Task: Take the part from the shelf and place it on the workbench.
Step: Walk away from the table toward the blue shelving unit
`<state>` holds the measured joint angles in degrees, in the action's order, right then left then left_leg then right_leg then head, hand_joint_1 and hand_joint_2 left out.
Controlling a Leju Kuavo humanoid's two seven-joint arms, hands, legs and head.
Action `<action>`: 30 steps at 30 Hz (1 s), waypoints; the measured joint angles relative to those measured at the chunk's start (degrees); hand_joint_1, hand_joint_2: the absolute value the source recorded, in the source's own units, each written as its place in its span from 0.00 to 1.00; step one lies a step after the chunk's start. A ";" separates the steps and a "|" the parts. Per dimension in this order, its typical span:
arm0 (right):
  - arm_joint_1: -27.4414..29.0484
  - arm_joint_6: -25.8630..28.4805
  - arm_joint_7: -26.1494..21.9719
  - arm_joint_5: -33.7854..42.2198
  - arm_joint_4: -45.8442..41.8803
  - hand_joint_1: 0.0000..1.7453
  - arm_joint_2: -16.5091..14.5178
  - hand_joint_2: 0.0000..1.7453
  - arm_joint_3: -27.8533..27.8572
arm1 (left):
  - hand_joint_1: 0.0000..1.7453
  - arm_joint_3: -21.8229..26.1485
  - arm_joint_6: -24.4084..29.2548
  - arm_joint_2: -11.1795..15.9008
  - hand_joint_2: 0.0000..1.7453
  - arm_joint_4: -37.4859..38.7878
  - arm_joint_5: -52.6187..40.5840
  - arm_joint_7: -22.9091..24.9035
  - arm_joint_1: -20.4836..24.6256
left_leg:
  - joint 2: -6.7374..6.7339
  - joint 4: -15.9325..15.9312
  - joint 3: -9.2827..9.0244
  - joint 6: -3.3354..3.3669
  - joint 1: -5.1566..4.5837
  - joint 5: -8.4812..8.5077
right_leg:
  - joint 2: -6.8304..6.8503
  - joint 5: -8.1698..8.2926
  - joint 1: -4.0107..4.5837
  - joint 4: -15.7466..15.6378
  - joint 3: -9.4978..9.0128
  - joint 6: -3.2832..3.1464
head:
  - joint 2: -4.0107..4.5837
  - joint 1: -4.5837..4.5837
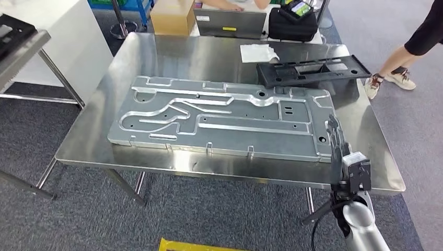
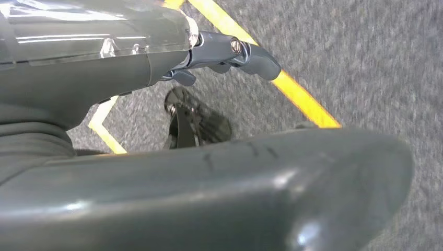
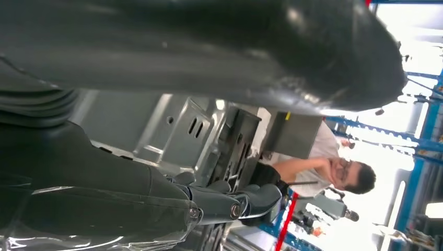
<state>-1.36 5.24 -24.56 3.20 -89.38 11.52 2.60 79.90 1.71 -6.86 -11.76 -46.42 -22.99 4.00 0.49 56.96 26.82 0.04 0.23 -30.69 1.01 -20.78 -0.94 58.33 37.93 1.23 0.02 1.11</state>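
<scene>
Part [image 1: 224, 117] lies flat on the workbench [image 1: 156, 55], long side across my view, near edge just inside the bench's front lip. I judge the placement done or nearly so.

Right hand [image 1: 342, 149] is raised at the part's right end, fingers extended and a little apart, holding nothing that I can make out; whether a fingertip touches the part's edge I cannot tell. In the right wrist view the hand [image 3: 224, 201] shows fingers straight, nothing between them and the thumb, with the part's slotted corner [image 3: 188, 130] just beyond. Left hand [image 2: 230, 52] hangs over grey carpet with a yellow floor line [image 2: 303, 97]; fingers look loosely extended, nothing in them.

Risks from here: if I pull the right arm back with fingers near that corner, a snag could drag or slew the part toward the front lip. A sideways sweep would do the same.

Around: a black tray [image 1: 311, 70] sits at the far right of the bench, close behind the part, with a white paper [image 1: 258, 52] beside it. Cardboard box [image 1: 172, 15], laptop [image 1: 230, 22] and black bag [image 1: 292, 22] line the far side. A person [image 1: 418, 47] stands past the bench's far right corner, seemingly out of the arm's reach. Another person [image 3: 324, 167] sits beyond.
</scene>
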 joint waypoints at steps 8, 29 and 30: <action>4.60 -0.87 -1.83 -2.91 -2.10 0.00 -4.17 0.00 1.91 | 0.00 1.88 1.87 -0.52 0.00 0.00 2.09 0.74 0.59 | -1.06 -0.35 5.32 2.42 -0.34 5.65 | -0.68 -12.10 -0.45 14.76 3.65 1.52 | 0.01 -0.04; 3.28 -0.12 -4.01 -5.34 3.24 0.00 -7.92 0.00 1.81 | 0.00 3.84 6.23 -2.10 0.00 0.00 3.47 0.52 1.17 | -0.65 2.97 0.41 -0.32 -0.06 1.27 | -0.25 -1.21 0.44 -0.96 -1.30 -1.09 | 0.00 0.10; 3.30 -0.03 -4.11 -5.46 3.38 0.00 -7.92 0.00 1.80 | 0.00 3.88 6.43 -2.20 0.00 0.00 3.55 0.42 1.22 | -0.62 0.19 -1.33 0.03 -0.21 0.34 | -0.20 -0.70 0.48 -0.90 -1.15 -0.76 | 0.00 0.09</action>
<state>1.95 5.21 -28.67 -2.26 -86.00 3.61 4.39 83.78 8.14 -9.06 -11.76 -42.87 -22.57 5.22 -0.14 57.15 25.50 0.07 0.02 -30.35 0.81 -21.49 -0.47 57.43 36.78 0.48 0.02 1.20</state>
